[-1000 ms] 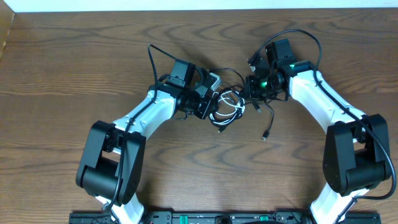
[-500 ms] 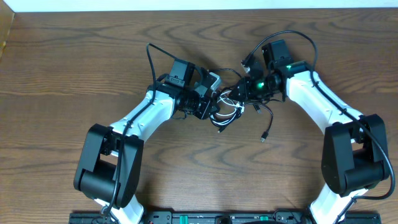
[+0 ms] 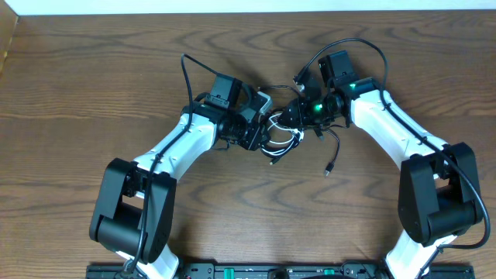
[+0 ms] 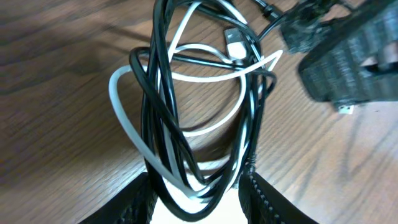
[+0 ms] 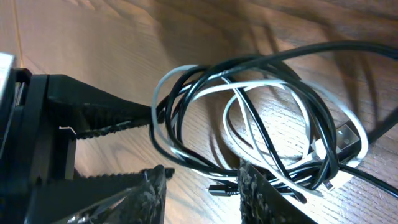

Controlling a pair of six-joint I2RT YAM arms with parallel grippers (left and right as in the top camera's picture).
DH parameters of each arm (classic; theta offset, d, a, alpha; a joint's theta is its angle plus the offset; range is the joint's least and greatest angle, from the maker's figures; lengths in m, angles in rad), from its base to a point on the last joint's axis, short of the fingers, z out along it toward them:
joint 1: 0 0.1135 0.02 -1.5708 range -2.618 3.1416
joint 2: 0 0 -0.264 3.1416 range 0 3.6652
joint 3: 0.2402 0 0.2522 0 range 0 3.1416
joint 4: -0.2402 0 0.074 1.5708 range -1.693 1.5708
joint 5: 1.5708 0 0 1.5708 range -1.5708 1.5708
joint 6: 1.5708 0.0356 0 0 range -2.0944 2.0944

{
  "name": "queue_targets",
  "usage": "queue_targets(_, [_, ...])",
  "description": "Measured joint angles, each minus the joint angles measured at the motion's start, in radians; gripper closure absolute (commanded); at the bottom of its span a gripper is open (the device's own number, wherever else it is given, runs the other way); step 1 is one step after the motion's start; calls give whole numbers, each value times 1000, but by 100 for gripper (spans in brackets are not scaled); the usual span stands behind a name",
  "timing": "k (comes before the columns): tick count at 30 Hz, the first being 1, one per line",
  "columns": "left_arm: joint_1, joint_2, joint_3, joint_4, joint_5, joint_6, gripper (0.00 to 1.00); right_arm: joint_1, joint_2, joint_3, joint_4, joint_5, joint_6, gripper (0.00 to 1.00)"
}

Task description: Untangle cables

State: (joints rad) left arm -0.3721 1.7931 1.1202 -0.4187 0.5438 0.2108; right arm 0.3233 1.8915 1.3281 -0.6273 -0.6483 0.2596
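table (image 3: pixel 77 93): wood, dark brown, visible grain, satin finish with soft patches of glare.
black cable (image 4: pixel 160 37): smooth sheath that looks like plastic or rubber, glossy, with thin bright highlight lines.
white cable (image 4: pixel 121 106): smooth sheath of the same kind, duller, satin.
left gripper (image 4: pixel 198 186) fingers (image 4: pixel 264 200): black, matt, inner faces finely ribbed.
right gripper (image 5: pixel 202 180) fingers (image 5: pixel 146 186): black, matt, rough knurled texture.
arm shells (image 3: pixel 186 139): white hard plastic, smooth, slightly glossy.
joint housings (image 3: pixel 128 209): black, matt.
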Motion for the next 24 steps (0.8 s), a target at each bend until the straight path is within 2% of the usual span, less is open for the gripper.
queue_targets(9, [3,0,0,-33,-46,-2,54,5,0,0,11,0,0,65])
queue_targets(13, [3,0,0,-38,-88,-38,55,5,0,0,11,0,0,66])
queue_targets(19, [3,7,0,-33,-126,-156,55,6,0,0,11,21,0,65])
queue_targets(24, [3,69,0,-13,-203,-318,55,6,0,0,11,34,0,65])
